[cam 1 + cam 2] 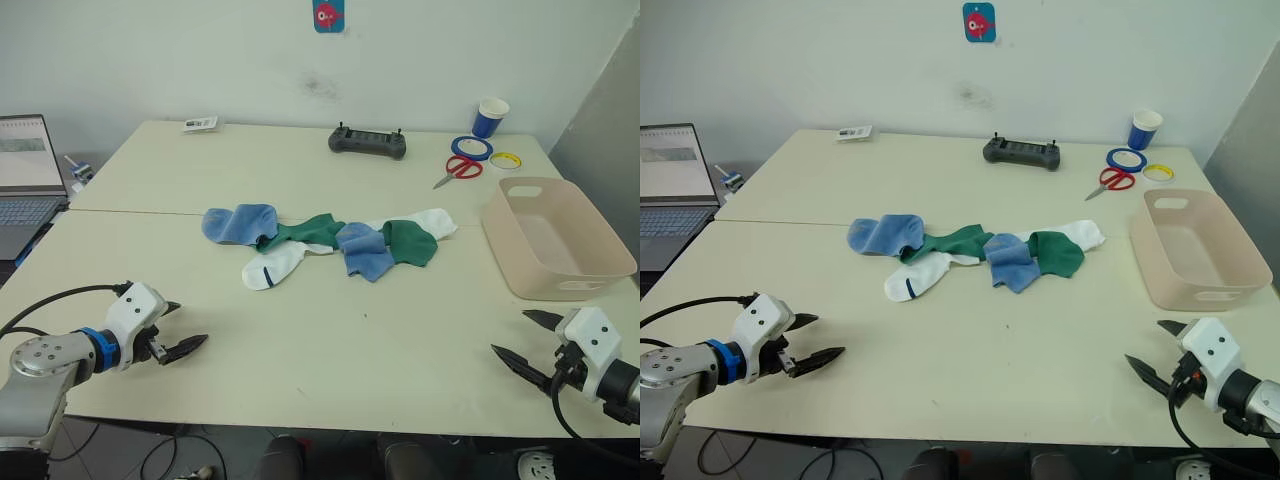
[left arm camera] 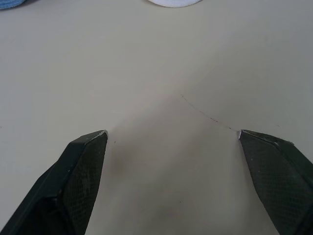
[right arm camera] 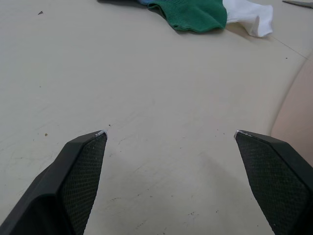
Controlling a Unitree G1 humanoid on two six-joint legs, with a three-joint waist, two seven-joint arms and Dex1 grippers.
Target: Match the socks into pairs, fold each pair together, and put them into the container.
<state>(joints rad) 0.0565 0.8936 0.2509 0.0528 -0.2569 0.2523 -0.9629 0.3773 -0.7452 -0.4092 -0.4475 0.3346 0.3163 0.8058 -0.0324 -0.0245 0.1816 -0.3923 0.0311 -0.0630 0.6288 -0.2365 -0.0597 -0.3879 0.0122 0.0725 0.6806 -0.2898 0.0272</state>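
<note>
Socks [image 1: 330, 243] heaped mid-table, well apart from both spread-fingered grippers.

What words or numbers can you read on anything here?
None can be read.
Blue card on the wall: a red picture, no letters to make out.
White card on the table: print too small.
Laptop screen: too blurred.
Blue cup: no print visible.
</note>
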